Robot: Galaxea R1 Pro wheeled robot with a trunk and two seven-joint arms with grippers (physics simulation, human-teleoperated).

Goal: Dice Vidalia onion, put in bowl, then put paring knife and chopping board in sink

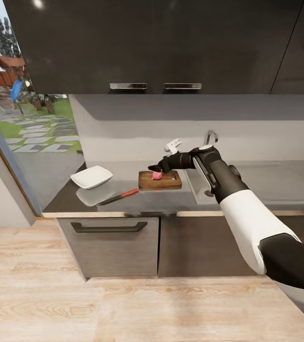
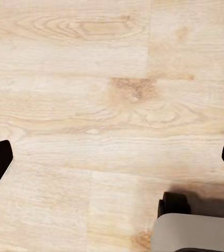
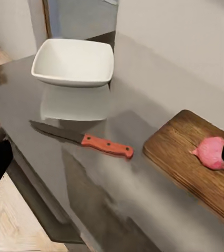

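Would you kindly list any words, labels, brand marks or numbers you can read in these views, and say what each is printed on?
None can be read: the paring knife, chopping board, bowl, countertop and upper cabinets all carry no lettering, labels or numbers.

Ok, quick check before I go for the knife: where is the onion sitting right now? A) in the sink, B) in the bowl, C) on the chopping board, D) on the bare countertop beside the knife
C: the pink onion rests on the wooden chopping board, while the paring knife lies apart on the countertop and the white bowl holds nothing.
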